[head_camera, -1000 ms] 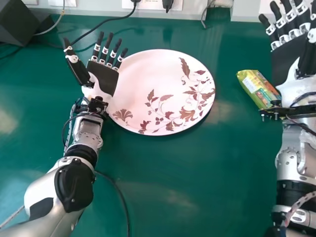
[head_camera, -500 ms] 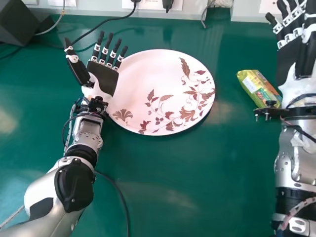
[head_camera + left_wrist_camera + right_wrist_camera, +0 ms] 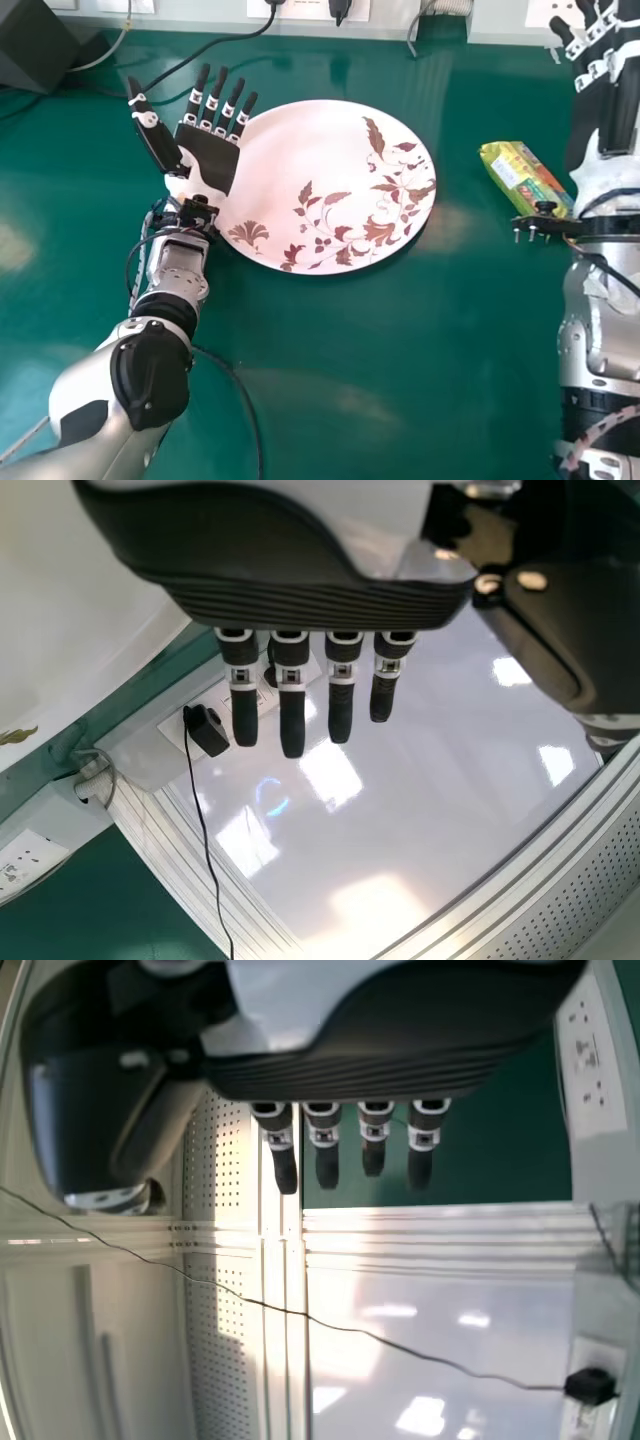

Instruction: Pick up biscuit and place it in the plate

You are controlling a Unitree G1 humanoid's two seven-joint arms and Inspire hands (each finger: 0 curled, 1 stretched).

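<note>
The yellow-green biscuit packet lies on the table, just left of my right hand, whose wrist bracket covers its lower end. A pale pink plate with brown leaf patterns is in the middle. My left hand is open beside the plate's left edge, palm up and empty. In the left wrist view, my left hand has straight fingers. My right hand shows straight fingers in the right wrist view, with nothing held.
A dark box stands at the back left of the green table. Black cables run past the plate's back left and beside the left forearm. Socket strips line the back edge.
My right hand has turned somewhat, staying by the biscuit packet. The left hand, the plate and the packet have stayed in place.
</note>
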